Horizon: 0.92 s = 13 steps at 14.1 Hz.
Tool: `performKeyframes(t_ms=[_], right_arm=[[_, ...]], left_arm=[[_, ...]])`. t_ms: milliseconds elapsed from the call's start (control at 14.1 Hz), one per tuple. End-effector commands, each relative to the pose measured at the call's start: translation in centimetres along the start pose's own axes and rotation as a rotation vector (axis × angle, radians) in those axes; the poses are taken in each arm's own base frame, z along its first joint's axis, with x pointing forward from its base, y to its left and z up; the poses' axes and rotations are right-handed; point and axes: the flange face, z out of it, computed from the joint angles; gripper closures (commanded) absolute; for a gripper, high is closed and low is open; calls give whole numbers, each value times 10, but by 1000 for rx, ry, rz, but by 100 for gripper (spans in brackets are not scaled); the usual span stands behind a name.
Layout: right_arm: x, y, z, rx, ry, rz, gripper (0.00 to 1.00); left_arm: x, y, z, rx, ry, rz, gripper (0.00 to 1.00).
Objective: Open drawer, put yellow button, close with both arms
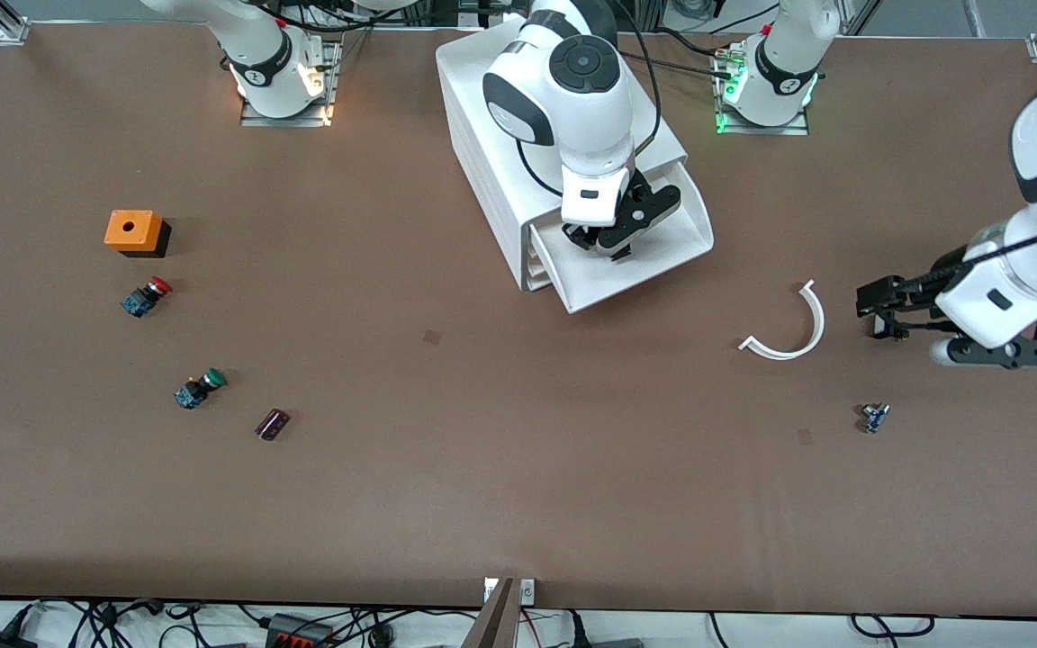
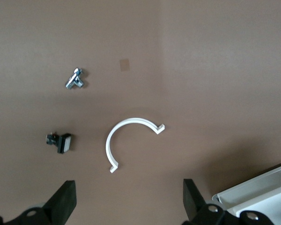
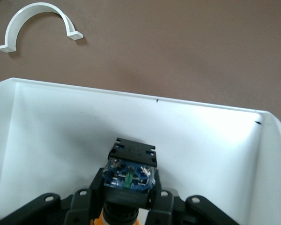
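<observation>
The white cabinet (image 1: 482, 153) stands mid-table between the two arm bases, and its top drawer (image 1: 662, 256) is pulled out. My right gripper (image 1: 613, 241) hangs over the open drawer (image 3: 61, 140). This gripper (image 3: 127, 199) is shut on the yellow button (image 3: 129, 176), with the blue base pointing into the tray and a sliver of orange cap showing between the fingers. My left gripper (image 1: 874, 313) waits open high over the table toward the left arm's end. Its fingers (image 2: 61, 206) are spread wide with nothing between them. A corner of the drawer (image 2: 262, 192) shows in the left wrist view.
A white curved clip (image 1: 793, 335) lies between the drawer and the left gripper. A small metal part (image 1: 875, 417) lies nearer the front camera. Toward the right arm's end sit an orange box (image 1: 133, 231), a red-capped switch (image 1: 146, 297), a green-capped switch (image 1: 199, 388) and a small dark piece (image 1: 272, 424).
</observation>
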Motion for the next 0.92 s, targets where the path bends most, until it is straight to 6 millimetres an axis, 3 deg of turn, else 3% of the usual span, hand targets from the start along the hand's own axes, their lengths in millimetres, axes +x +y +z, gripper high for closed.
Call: performKeyframes(t_ms=[0,71,213,355,498,711,853], right_arm=[[2,-3,-3,-7,-4,16,33],[3,-1,-4,-9,-2,25,0],[4,-2,-11,-5,9,92,0],[9,-3,-40,5,34,103,0],[20,18,-79,4,49,129,0],[30,88,-131,-16,33,224,0],[33,161,-150,-56,-8,313,0]], left_arm=[[-42,12,7,33,6,-27,0],[-47,13,12,33,21,-25,0],[-49,14,15,12,26,-30,0],[-48,14,16,0,21,-35,0],[-49,14,16,-13,8,-65,0],[-48,27,17,-40,-1,-120,0],[-40,48,31,-52,-18,-119,0]])
